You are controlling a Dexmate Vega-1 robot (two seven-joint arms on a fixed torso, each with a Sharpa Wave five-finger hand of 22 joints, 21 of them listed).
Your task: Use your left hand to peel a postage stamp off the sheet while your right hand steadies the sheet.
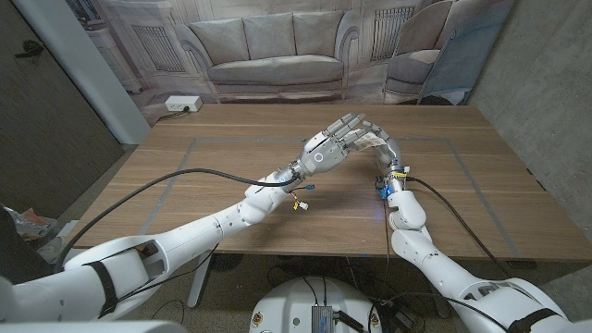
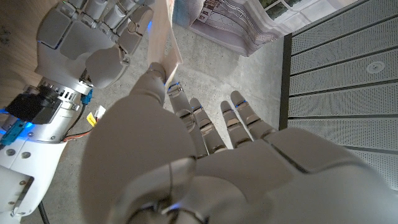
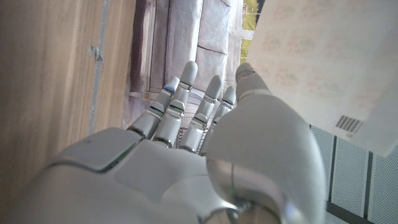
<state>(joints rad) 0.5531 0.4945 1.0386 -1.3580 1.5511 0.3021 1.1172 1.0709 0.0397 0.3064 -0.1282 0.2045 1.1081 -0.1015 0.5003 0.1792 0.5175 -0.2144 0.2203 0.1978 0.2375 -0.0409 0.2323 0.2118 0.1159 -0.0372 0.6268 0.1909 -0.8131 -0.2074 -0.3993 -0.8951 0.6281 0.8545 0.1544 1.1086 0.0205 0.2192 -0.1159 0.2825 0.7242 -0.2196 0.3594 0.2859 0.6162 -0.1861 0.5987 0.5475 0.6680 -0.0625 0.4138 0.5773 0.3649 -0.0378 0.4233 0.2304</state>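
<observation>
Backdrop: printed cloth [image 1: 277,46] showing a grey sofa hangs behind the wooden table [image 1: 231,157]; a white power strip [image 1: 180,104] lies at the table's far left edge.
Head view, table: brown wood grain with faint tape lines marking a rectangle.
Head view, hands: left hand [image 1: 335,143] and right hand [image 1: 387,148] meet above the table's middle, raised off the wood, with the stamp sheet [image 1: 370,141] between them; only a pale sliver of it shows, and the grip cannot be read at this size.
Head view, arms: white smooth shells, black cables along both forearms, small blue and yellow tags at the wrists.
Left wrist view, left hand [image 2: 205,155]: grey-white matte shell; the thumb tip touches the sheet's [image 2: 161,37] lower corner, the other fingers extend straight and apart; the pinching partner finger is hidden.
Left wrist view, right hand [image 2: 93,43]: fingers beside the sheet's edge, not holding it; the sheet appears edge-on as a thin tan card.
Right wrist view, sheet [image 3: 323,62]: flat white paper face with faint rows of pale stamps and a barcode near one corner.
Right wrist view, right hand [image 3: 205,162]: the thumb lies against the sheet's near edge, fingers extended side by side beyond it.
</observation>
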